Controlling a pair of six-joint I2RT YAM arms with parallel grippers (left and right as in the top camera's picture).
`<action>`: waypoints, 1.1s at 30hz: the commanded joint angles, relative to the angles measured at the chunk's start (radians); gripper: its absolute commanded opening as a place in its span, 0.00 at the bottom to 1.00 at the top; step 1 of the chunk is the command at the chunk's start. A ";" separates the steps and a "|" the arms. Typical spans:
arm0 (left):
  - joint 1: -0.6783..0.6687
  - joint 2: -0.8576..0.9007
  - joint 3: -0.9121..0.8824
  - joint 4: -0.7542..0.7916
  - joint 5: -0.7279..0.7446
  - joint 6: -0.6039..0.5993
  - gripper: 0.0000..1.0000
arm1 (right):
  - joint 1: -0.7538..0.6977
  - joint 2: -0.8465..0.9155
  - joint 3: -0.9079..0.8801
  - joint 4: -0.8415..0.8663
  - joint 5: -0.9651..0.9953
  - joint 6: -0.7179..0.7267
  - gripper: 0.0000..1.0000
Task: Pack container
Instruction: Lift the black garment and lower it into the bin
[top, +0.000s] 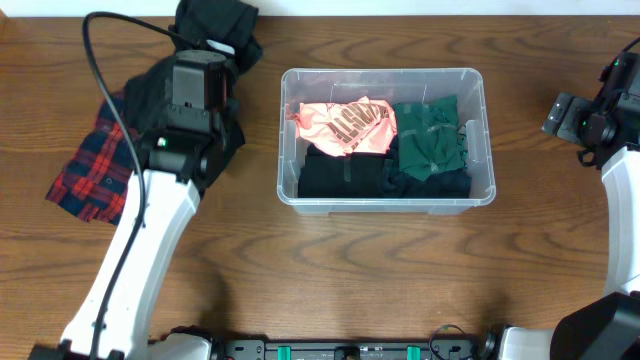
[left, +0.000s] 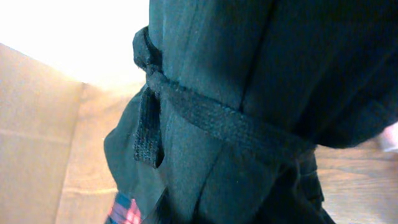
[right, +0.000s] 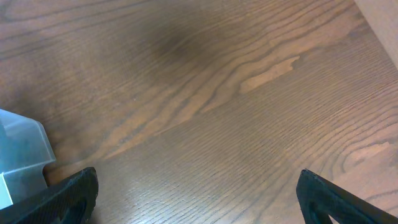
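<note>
One wooden table (top: 400, 270) carries the container (top: 385, 205) at centre, holding folded clothing (top: 345, 125). Left of it, black garment (left: 249, 93) overlies plaid cloth (top: 95, 170); left gripper (top: 208, 50) clamped on black garment. Right gripper (right: 196, 193) spread wide, empty, right of container.

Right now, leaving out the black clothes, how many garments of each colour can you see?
Pink garment: 1, in the container
Green garment: 1, in the container
Red plaid garment: 1, on the table
Total: 3
</note>
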 joint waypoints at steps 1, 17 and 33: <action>-0.079 -0.081 0.013 0.023 -0.022 0.077 0.06 | -0.003 0.002 0.003 -0.002 0.003 -0.001 0.99; -0.514 -0.102 0.013 0.092 -0.022 0.230 0.06 | -0.003 0.002 0.003 -0.002 0.003 -0.001 0.99; -0.605 0.114 0.013 0.172 0.030 0.394 0.06 | -0.003 0.002 0.003 -0.002 0.003 -0.001 0.99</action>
